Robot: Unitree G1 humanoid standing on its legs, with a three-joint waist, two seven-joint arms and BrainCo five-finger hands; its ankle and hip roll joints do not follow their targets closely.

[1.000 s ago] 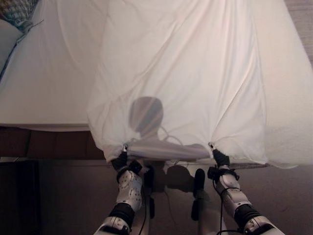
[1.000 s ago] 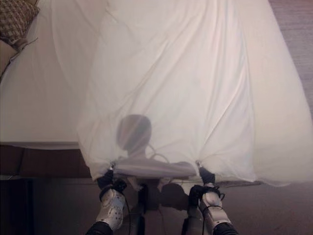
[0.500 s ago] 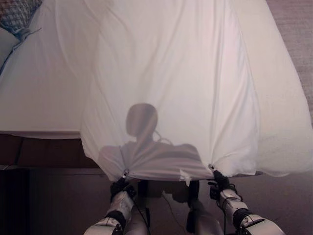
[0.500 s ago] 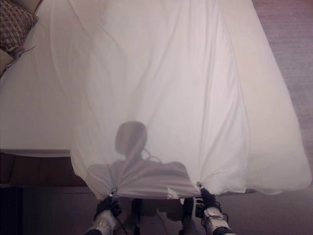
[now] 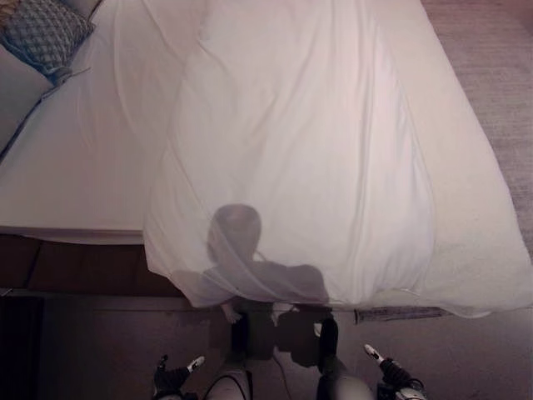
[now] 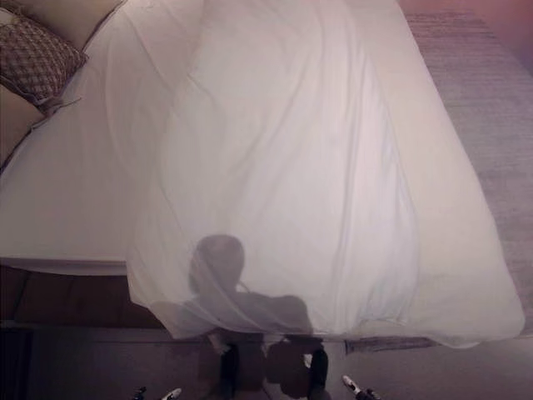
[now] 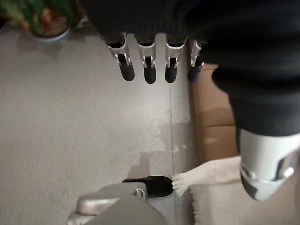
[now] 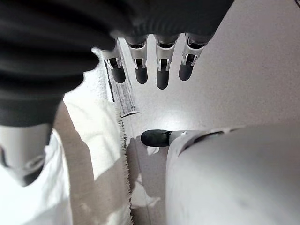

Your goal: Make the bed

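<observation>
A white top sheet (image 5: 291, 150) lies lengthwise over the bed (image 5: 75, 167), and its near edge hangs loose over the foot end. Both hands are apart from it, well above the floor. My left hand (image 5: 171, 380) is open, its fingers (image 7: 145, 68) straight over bare floor. My right hand (image 5: 390, 377) is open too, its fingers (image 8: 150, 65) straight and holding nothing. A fringed white cloth edge (image 8: 93, 154) lies beside the right hand.
A patterned pillow (image 5: 46, 33) sits at the bed's far left corner. Dark wooden bed frame (image 5: 83, 267) shows under the mattress on the left. A grey rug (image 5: 491, 67) covers the floor to the right. A potted plant (image 7: 44, 18) stands on the floor.
Both hands have let go of the sheet's near edge and drawn back from the bed. The sheet has settled over the foot of the bed. The camera has shifted.
</observation>
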